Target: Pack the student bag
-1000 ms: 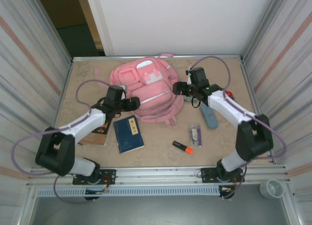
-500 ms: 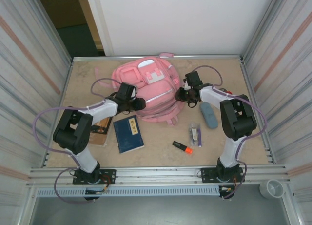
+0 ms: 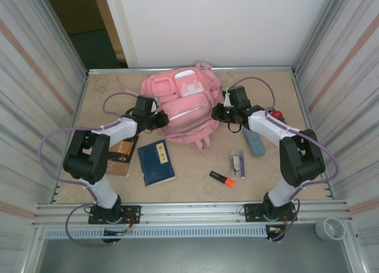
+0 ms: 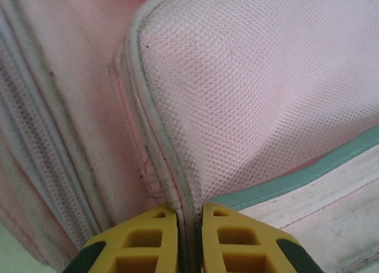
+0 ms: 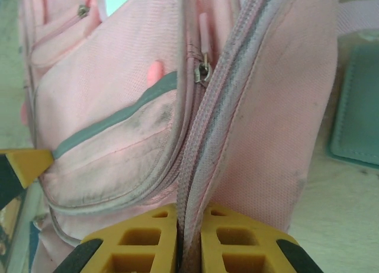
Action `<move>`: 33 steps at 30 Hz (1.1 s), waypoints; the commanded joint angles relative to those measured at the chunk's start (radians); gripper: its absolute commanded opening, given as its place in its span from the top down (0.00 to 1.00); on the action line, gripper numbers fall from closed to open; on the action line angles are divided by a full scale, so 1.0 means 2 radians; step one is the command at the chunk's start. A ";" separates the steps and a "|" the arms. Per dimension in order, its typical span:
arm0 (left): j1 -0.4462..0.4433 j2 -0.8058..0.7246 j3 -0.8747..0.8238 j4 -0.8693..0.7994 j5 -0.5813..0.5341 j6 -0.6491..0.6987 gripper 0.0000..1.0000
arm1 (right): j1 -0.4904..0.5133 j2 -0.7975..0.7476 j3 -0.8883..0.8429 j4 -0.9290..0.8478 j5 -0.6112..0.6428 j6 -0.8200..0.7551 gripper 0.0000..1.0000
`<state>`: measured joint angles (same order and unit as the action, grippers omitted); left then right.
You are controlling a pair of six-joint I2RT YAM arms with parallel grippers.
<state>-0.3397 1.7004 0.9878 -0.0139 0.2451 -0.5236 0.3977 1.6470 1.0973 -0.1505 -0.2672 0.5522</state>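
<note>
You are pinching the pink student bag [image 3: 183,104], sitting at the far middle of the table [image 3: 100,95], from both sides, left claw [image 4: 189,217] gripping narrow on its mesh pocket [image 4: 249,95] edge, right claw [image 5: 190,218] gripping narrow on its zip seam [image 5: 219,125].

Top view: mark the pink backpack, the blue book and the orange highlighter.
pink backpack [image 3: 188,124], top view, lower front panel.
blue book [image 3: 157,162], top view, middle of the cover.
orange highlighter [image 3: 221,178], top view, middle of the barrel.
</note>
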 commanded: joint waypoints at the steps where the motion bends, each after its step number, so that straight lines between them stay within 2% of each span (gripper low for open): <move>1: 0.014 -0.040 -0.004 0.039 0.012 0.006 1.00 | 0.016 -0.009 0.010 0.021 -0.044 0.008 0.87; 7: 0.020 -0.083 -0.006 0.027 0.002 0.024 1.00 | 0.017 -0.004 0.022 0.006 -0.044 -0.002 0.87; 10: 0.016 -0.105 -0.003 0.023 0.022 0.022 1.00 | 0.000 0.010 0.043 -0.029 -0.028 -0.019 0.86; 13: -0.017 -0.134 -0.013 0.020 0.020 0.024 1.00 | -0.028 0.048 0.093 -0.082 -0.034 -0.052 0.84; 18: -0.108 -0.139 -0.034 0.032 0.006 0.025 1.00 | -0.056 0.118 0.165 -0.131 -0.040 -0.101 0.82; 22: -0.131 -0.106 -0.017 0.037 0.015 0.049 1.00 | -0.078 0.166 0.222 -0.150 -0.037 -0.113 0.80; 25: -0.132 -0.098 -0.013 0.037 0.035 0.058 0.77 | -0.090 0.189 0.250 -0.145 -0.051 -0.113 0.76; 28: -0.132 -0.121 -0.025 0.014 0.042 0.073 0.54 | -0.096 0.218 0.280 -0.154 -0.058 -0.124 0.69; 32: -0.121 -0.216 -0.086 -0.021 -0.023 0.079 0.28 | -0.103 0.250 0.349 -0.208 -0.021 -0.152 0.56; 33: -0.114 -0.243 -0.104 -0.029 -0.046 0.074 0.24 | -0.103 0.248 0.360 -0.221 -0.005 -0.157 0.55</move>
<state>-0.5953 1.3582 0.8436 -0.0322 0.2451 -0.4007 0.2005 2.1288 1.7432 -0.4904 -0.3298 0.3000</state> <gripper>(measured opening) 0.747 0.446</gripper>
